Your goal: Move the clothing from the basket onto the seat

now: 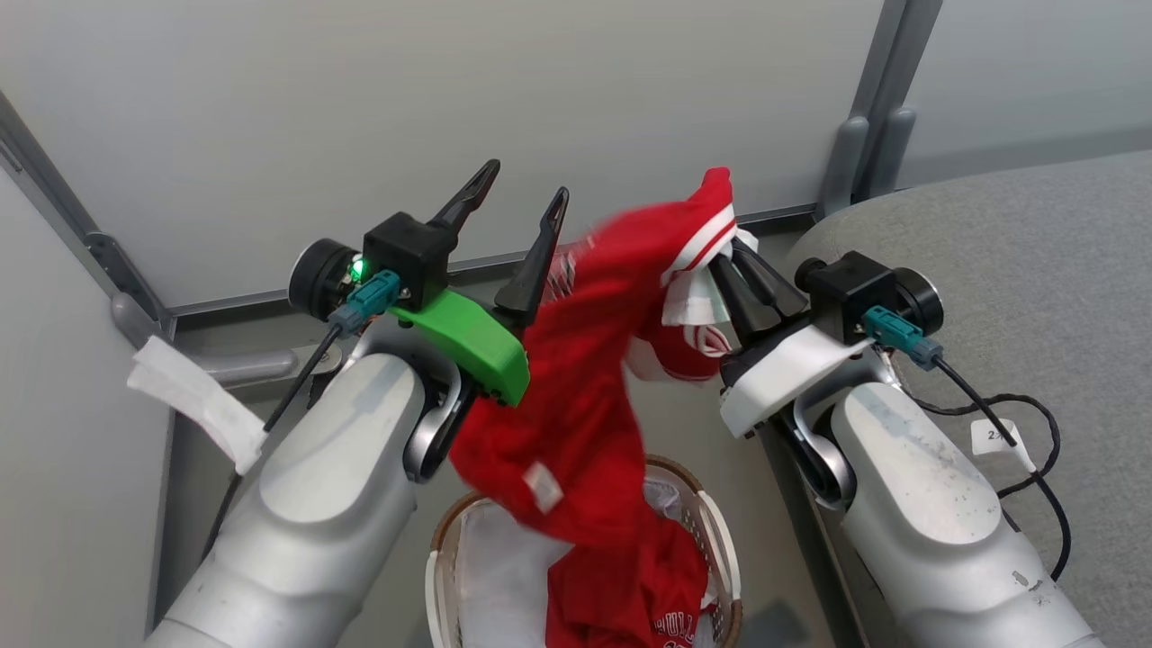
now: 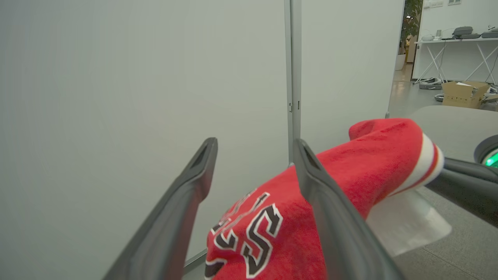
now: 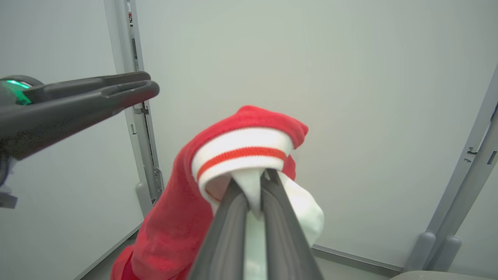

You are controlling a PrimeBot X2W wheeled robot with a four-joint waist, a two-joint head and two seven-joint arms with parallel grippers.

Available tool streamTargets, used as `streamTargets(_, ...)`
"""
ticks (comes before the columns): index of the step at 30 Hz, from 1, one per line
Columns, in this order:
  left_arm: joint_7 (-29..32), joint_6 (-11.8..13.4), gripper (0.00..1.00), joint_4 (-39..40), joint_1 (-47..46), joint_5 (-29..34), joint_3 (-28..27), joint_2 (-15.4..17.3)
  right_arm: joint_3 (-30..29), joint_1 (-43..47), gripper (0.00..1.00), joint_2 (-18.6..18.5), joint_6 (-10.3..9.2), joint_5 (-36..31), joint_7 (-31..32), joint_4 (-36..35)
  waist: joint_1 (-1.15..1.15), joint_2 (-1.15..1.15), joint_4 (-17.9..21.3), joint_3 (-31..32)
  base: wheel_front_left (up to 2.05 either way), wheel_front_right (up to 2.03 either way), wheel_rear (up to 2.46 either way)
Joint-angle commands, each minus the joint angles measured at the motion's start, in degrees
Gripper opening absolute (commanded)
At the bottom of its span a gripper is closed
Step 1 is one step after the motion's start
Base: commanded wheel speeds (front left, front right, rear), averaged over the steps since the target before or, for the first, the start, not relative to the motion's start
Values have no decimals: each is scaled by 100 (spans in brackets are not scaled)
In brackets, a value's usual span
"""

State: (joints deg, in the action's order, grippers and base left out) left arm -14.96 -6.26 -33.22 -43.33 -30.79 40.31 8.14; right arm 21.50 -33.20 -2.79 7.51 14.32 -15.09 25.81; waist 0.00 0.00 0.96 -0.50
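A red jersey, the clothing (image 1: 585, 360), hangs in the air between my two arms, its lower end trailing into the white basket (image 1: 720, 540) at the bottom of the head view. My right gripper (image 1: 727, 261) is shut on the jersey's white and red striped trim (image 3: 241, 151). My left gripper (image 1: 526, 193) stands open just left of the cloth, its fingers spread with nothing between them. The jersey (image 2: 350, 167) drapes past the right finger (image 2: 323, 202) in the left wrist view, black lettering showing. The grey seat (image 1: 1035, 270) lies to the right.
Pale partition walls with grey posts (image 1: 864, 117) close off the back and left. A white tag (image 1: 193, 396) hangs from my left arm. A black cable (image 1: 1035, 450) runs over the seat by my right forearm. More red cloth (image 1: 648, 603) lies in the basket.
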Motion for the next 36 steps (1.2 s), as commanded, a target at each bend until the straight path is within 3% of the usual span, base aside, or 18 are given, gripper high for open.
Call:
streamTargets(1,-23,26,100,126,252,1,-141,-14,-101,-38,0,-19,-4,-84,-13,-51,0,0,24,-28,0,0,0)
streamTargets(11,-20,-18,100,443,1606,272,-777,-166,-419,-72,0,-18,-4,-350,-13,-107,0,0,169,-96,0,0,0)
streamTargets(22,-20,-85,100,567,2422,589,-1247,-320,-678,-155,0,-19,-4,-512,-13,-118,0,0,436,-170,0,0,0)
streamTargets(36,-20,-126,100,854,2717,868,-1426,-496,-1182,-496,0,-18,-6,-1116,-13,-10,0,0,1537,-351,0,0,0)
